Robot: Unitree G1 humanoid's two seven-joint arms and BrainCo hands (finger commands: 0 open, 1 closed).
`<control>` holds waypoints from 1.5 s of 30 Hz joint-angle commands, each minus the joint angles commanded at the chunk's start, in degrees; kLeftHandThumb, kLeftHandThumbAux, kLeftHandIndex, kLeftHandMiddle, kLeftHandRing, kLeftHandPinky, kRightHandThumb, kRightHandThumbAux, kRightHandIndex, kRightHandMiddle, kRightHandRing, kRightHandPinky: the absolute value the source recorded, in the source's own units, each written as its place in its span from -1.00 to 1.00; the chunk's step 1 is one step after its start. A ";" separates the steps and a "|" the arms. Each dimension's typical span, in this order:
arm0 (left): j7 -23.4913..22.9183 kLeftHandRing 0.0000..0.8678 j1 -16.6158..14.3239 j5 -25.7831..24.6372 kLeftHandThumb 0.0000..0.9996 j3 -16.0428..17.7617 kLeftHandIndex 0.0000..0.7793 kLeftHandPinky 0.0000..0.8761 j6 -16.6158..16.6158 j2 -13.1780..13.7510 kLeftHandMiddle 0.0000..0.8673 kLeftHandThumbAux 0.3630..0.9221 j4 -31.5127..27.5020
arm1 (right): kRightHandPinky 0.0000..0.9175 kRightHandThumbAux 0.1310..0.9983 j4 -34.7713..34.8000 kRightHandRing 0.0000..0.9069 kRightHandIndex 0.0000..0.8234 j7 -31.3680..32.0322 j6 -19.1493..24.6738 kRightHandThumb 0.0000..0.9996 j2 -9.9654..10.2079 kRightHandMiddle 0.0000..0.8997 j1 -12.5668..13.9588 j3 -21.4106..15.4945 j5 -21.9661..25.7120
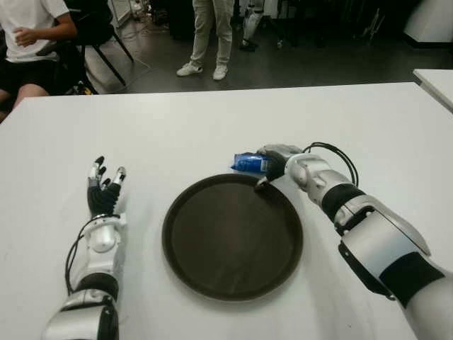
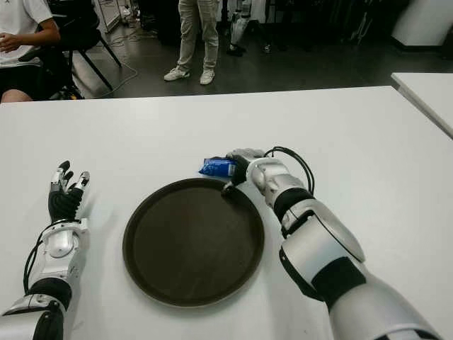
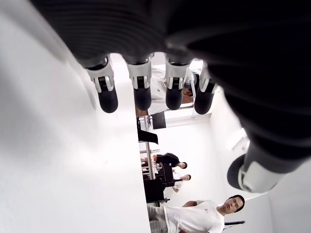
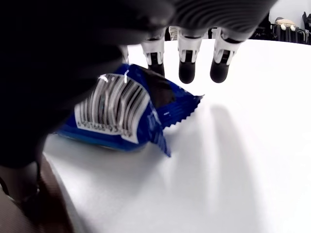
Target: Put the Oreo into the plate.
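Your white worktop [image 1: 212, 127] carries a dark round plate [image 1: 232, 237], and just past its far rim lies the blue Oreo packet [image 1: 249, 163], on the worktop rather than in the plate. Your right robot hand [image 1: 272, 164] sits over the packet with its thumb reaching down at the plate's rim; the right wrist view shows what the eye views hide, the barcode side of the packet under the palm with three fingertips [image 4: 187, 68] extended beyond it, though whether the packet is actually gripped you cannot tell. Your left robot hand [image 1: 104, 191] shows to the left of the plate, fingers straight and spread, holding nothing.
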State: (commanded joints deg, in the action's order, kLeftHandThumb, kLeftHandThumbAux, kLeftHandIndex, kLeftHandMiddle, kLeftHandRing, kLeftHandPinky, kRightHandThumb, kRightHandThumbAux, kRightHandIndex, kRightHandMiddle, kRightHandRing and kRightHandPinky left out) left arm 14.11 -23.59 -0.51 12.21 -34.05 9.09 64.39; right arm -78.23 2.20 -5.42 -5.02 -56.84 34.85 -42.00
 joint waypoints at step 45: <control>-0.17 -1.00 0.42 0.30 -0.36 -0.49 -0.97 -1.00 0.69 -0.40 -0.97 -0.22 -1.36 | -1.00 0.08 0.28 -1.00 -1.00 -0.21 0.18 -1.00 -0.18 -1.00 -1.06 0.13 -0.20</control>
State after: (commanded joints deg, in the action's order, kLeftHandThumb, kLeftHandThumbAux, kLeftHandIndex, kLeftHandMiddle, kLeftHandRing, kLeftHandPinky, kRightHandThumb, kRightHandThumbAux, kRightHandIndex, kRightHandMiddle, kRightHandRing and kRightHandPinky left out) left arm 13.94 -23.17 -0.21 11.72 -33.37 8.70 63.03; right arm -77.95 1.99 -5.24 -5.20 -57.91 34.98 -42.20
